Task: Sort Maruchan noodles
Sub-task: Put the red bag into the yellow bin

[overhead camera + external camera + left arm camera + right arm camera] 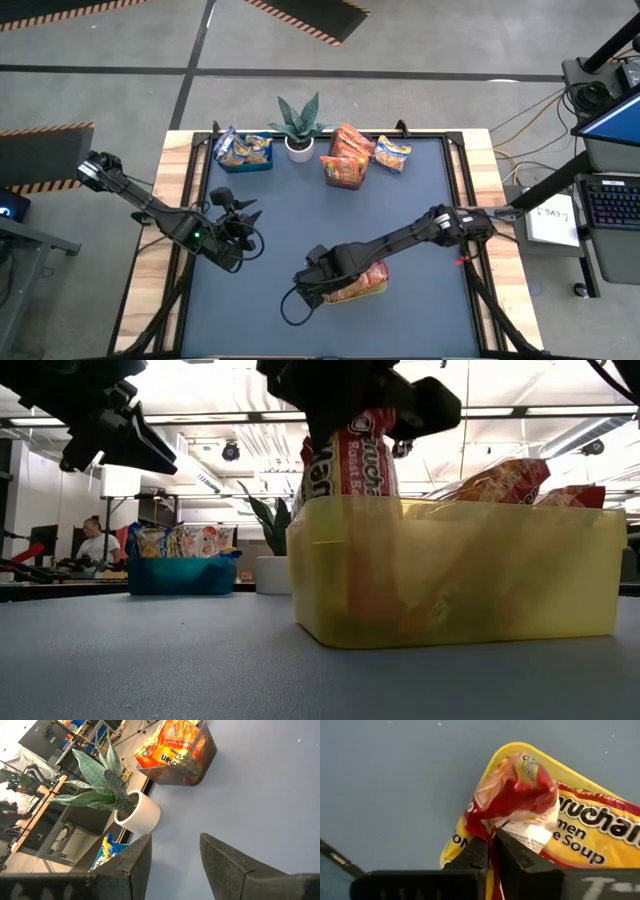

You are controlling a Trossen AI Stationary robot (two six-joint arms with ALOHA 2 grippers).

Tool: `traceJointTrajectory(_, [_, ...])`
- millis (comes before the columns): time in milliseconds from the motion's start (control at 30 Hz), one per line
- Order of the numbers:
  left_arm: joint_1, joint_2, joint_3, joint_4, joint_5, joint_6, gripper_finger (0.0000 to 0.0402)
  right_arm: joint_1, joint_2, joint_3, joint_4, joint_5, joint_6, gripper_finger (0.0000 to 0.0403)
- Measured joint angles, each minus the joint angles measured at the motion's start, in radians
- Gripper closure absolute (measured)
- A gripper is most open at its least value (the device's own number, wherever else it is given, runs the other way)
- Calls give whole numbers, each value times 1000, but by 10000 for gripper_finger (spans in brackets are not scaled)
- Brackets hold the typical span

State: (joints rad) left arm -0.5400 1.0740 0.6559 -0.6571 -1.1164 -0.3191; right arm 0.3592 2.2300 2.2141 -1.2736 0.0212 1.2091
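While the right tool (491, 851) pinches a red packet (512, 795) directly above the yellow bin (455, 575), dropping it calls for spreading; the left tool (172, 862) waits spread.

Bare mat (330, 225) between far bins (345, 165) and near yellow bin (460, 575).

Overhead, table-level, perhaps two wrist close-ups

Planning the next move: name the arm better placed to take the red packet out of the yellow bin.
Right. The right gripper is already shut on the red packet, which stands upright in the yellow bin. The left gripper hangs open, apart from the bin, holding nothing.
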Motion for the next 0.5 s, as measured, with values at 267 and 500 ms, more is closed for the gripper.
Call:
traceJointTrajectory(267, [0,0,0,24,1,22,251,-3,-32,8,-2,-2,7,359])
traceJointTrajectory(500, [0,0,33,59,109,65,251,-3,-51,9,-8,4,4,286])
